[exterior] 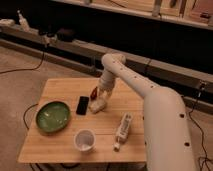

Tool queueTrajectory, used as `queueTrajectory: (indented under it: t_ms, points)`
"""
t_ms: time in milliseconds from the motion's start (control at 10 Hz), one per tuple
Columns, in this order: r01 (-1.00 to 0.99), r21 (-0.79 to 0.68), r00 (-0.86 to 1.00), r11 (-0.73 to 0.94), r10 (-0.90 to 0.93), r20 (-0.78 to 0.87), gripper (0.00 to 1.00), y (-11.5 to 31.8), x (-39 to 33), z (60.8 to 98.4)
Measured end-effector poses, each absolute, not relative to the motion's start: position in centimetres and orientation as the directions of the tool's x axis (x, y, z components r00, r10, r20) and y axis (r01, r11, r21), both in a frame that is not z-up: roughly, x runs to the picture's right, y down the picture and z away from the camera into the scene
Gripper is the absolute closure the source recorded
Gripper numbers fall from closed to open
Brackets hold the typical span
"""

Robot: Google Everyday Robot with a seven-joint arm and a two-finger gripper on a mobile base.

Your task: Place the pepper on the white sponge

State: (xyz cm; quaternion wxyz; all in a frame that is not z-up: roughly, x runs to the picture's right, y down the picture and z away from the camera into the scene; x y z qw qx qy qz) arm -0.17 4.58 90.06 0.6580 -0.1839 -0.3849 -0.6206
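The dark red pepper [93,92] lies near the tip of my gripper [101,95], which is open, just above the middle of the wooden table [60,150]. The white sponge [97,106] lies on the table just in front of the pepper, with a small gap between them. My white arm reaches in from the right and bends down over the sponge.
A flat black slab [82,105] lies just left of the sponge. A green plate [52,117] sits at the left. A white cup [84,140] stands near the front edge. A pale bottle [122,130] lies on its side at the front right.
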Motion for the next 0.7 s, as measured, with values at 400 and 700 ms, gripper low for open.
queueTrajectory:
  t_ms: [400, 700]
  points:
    - [0.951, 0.190, 0.063, 0.242, -0.756, 0.652, 0.20, 0.4, -0.7, 94.5]
    - [0.960, 0.145, 0.097, 0.241, -0.767, 0.634, 0.20, 1.1, -2.0, 97.2]
